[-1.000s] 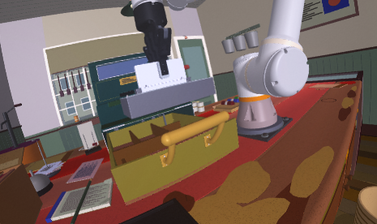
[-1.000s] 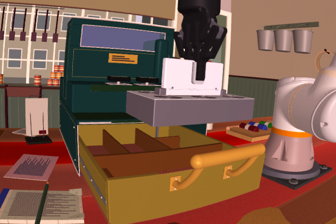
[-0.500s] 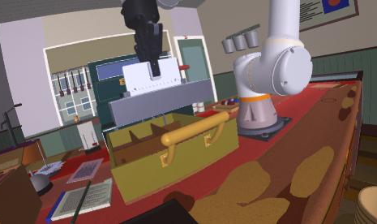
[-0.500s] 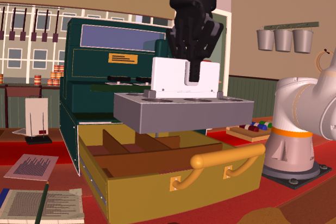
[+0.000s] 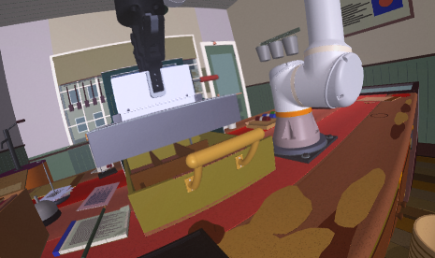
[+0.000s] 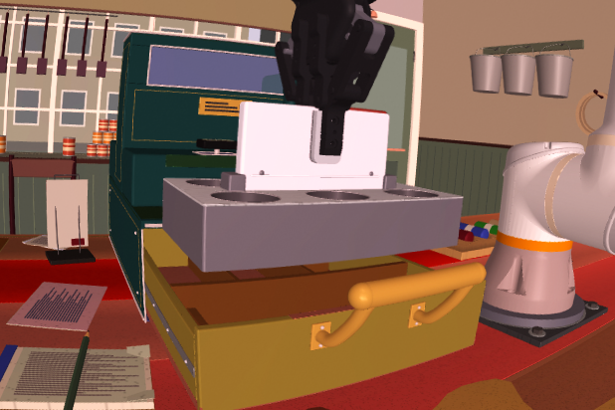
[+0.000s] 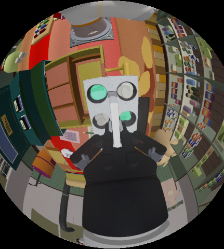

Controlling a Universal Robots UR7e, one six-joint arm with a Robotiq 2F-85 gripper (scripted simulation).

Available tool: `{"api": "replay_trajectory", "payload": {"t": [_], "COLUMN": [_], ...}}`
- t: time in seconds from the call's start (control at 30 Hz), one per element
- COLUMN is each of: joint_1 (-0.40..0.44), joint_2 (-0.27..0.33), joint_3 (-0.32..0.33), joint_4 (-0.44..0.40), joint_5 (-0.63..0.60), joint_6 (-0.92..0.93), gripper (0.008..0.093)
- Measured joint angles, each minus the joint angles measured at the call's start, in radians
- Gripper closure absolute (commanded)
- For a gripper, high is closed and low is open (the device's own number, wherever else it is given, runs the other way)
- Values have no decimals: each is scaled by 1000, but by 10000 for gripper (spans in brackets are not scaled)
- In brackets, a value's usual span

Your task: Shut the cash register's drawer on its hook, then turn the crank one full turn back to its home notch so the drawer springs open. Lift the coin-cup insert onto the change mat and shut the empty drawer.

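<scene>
The grey coin-cup insert [image 6: 313, 223] hangs in the air above the open yellow drawer [image 6: 308, 323], clear of its brown dividers. The drawer sticks out from the dark green cash register [image 6: 190, 123] and has a yellow bar handle [image 5: 224, 149]. The insert has round cups [image 7: 111, 101] and an upright white handle plate [image 6: 313, 146]. A dark mat [image 5: 184, 245] lies on the counter in front of the drawer, only partly in view. The crank's red knob [image 5: 210, 78] shows at the register's side. My gripper [image 6: 328, 144] is closed on the insert's white handle plate and carries the insert.
Behind the register are a window wall and a door. The robot base [image 5: 299, 135] stands right of the drawer. Papers and a pencil [image 6: 77, 369] lie on the red counter to the left, with a small sign stand [image 6: 66, 221]. A tray of coloured rolls [image 6: 474, 233] sits near the base.
</scene>
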Motion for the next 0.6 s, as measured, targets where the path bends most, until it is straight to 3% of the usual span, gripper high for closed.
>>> {"api": "replay_trajectory", "payload": {"t": [0.6], "joint_1": [149], "joint_2": [198], "joint_3": [-165], "joint_4": [-33], "joint_5": [0], "joint_6": [149], "gripper": [934]}}
